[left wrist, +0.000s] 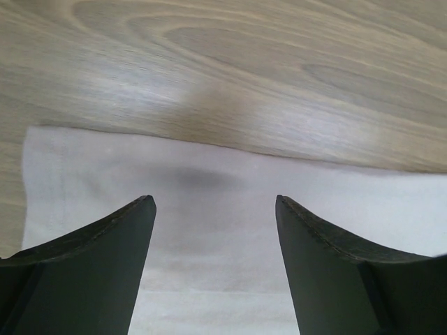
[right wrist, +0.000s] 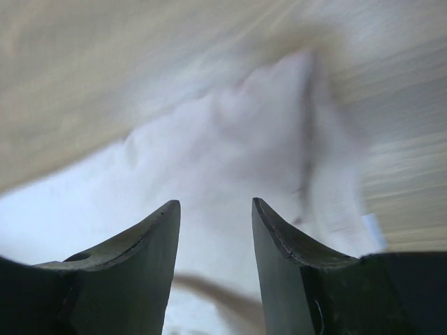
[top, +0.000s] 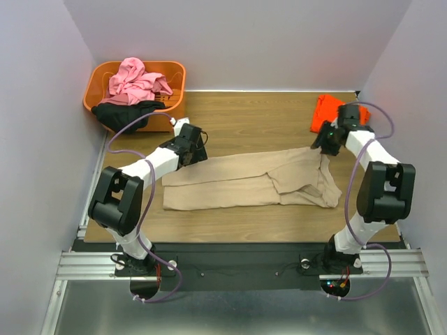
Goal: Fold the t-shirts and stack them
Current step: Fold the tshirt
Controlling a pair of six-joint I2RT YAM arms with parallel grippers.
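Note:
A tan t-shirt [top: 244, 183] lies flat across the middle of the table, folded into a long band. My left gripper [top: 193, 145] hangs over its upper left corner, open and empty; in the left wrist view [left wrist: 215, 202] the pale cloth [left wrist: 223, 237] lies below the fingers. My right gripper [top: 324, 143] is over the upper right corner, jaws apart, with blurred cloth [right wrist: 230, 139] below it in the right wrist view [right wrist: 215, 204]. An orange-red t-shirt [top: 324, 112] lies at the back right. A pink t-shirt [top: 136, 80] and a black one [top: 126, 113] are in the basket.
The orange plastic basket [top: 174, 73] stands at the back left corner. White walls enclose the wooden table [top: 244, 122] on three sides. The arm bases sit on a metal rail [top: 230, 264] at the near edge.

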